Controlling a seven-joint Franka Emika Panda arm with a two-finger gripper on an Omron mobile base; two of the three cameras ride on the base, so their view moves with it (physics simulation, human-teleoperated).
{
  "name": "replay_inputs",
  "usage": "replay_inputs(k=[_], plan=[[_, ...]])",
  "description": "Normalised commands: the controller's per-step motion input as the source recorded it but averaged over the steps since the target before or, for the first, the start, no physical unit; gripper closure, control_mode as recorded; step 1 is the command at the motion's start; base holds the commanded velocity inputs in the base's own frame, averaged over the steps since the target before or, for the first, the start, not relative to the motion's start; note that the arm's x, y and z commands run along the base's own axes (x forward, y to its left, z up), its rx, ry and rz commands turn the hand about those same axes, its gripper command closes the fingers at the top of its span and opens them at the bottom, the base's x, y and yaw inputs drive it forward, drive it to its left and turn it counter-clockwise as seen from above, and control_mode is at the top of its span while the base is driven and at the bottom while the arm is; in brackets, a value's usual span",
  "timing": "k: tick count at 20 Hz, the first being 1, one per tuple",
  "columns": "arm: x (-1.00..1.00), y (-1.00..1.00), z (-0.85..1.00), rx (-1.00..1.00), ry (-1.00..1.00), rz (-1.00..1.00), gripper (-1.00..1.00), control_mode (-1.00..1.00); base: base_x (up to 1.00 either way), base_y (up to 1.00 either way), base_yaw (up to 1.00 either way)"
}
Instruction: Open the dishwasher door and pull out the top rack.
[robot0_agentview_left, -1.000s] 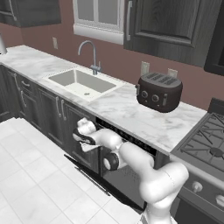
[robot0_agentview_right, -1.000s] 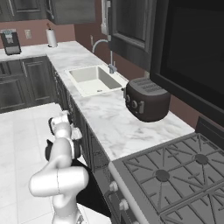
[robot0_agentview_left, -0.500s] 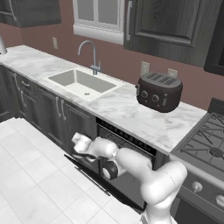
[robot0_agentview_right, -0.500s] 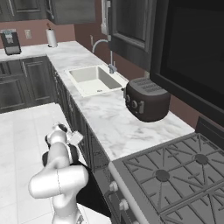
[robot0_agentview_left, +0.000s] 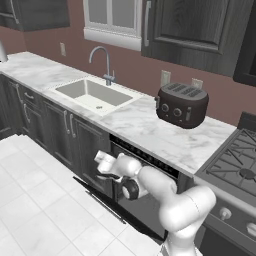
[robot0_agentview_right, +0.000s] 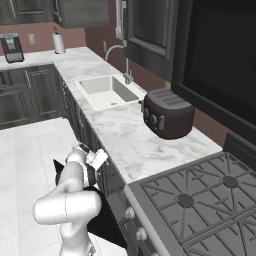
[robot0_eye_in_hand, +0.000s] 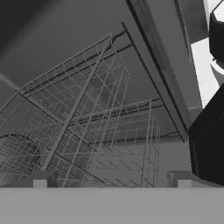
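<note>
The dishwasher door (robot0_agentview_left: 131, 215) hangs open, a black panel tilted down toward the floor below the counter; from the other side it shows as a dark slab (robot0_agentview_right: 102, 220) beside my arm. My gripper (robot0_agentview_left: 106, 167) (robot0_agentview_right: 96, 159) is at the upper left of the dishwasher opening, just under the counter edge. Seen from the hand, the gripper (robot0_eye_in_hand: 111, 181) is open, with one light grey fingertip (robot0_eye_in_hand: 41, 179) at each side and nothing between them. The thin grey wire grid of the top rack (robot0_eye_in_hand: 100, 83) lies ahead of them inside the dark tub, and I see no contact with it.
A black toaster (robot0_agentview_left: 181, 104) stands on the marble counter (robot0_agentview_left: 150, 132) above the dishwasher. The sink (robot0_agentview_left: 92, 94) with its faucet is to the left, the stove (robot0_agentview_left: 235, 160) to the right. Dark cabinet doors (robot0_agentview_left: 60, 135) flank the opening. White tile floor (robot0_agentview_left: 40, 210) spreads in front.
My hand has dropped lower and swung in toward the dishwasher opening. The door stays open as before and the gripper stays open.
</note>
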Motion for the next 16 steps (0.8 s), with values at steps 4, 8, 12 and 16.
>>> replay_inputs(k=[4, 8, 12, 16], plan=[[0.41, -0.08, -0.62, 0.07, 0.55, 0.2, -1.0, -1.0, 0.0, 0.0, 0.0], [0.46, 0.03, -0.88, 0.0, 0.56, 0.11, -1.0, -1.0, 0.0, 0.0, 0.0], [0.52, 0.05, -0.64, 0.0, 0.64, 0.11, -1.0, -1.0, 0.0, 0.0, 0.0], [0.72, 0.0, -0.02, 0.0, 0.61, 0.14, -1.0, -1.0, 0.0, 0.0, 0.0]])
